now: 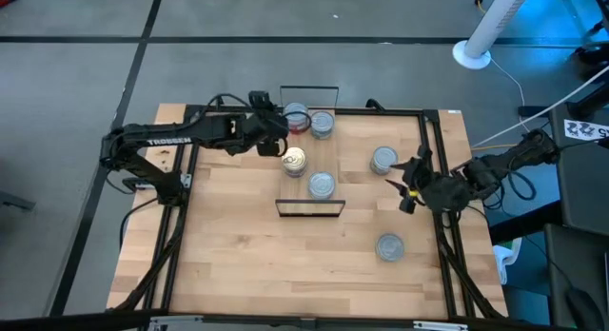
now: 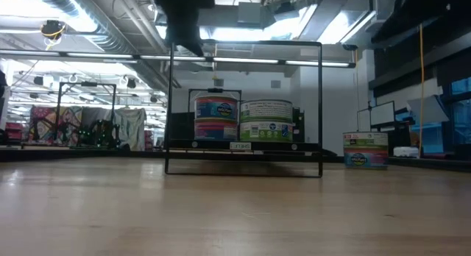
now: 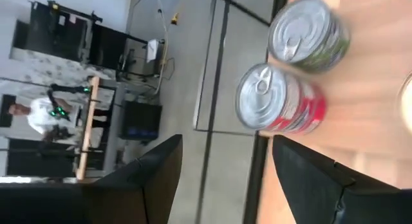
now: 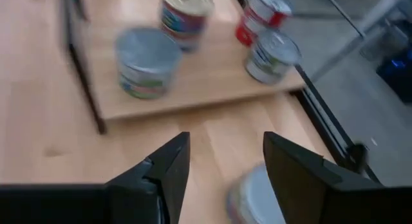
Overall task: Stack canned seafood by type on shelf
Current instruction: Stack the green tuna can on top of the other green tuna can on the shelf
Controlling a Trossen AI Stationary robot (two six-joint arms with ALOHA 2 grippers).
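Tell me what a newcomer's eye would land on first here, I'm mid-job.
Probably the shelf mid-table, holding four tins: a red-labelled tin and a green-labelled one at its far end, a gold-topped one and a silver-topped one nearer. The left gripper hangs open beside the far pair. Two loose tins sit on the table near the open right gripper.

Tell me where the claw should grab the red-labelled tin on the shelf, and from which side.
Grip the red-labelled tin across its round side wall, coming down from above. It stands upright, with a green-labelled tin close beside it, so the fingers probably fit best on the two sides facing away from that neighbour. The left claw is open near it.
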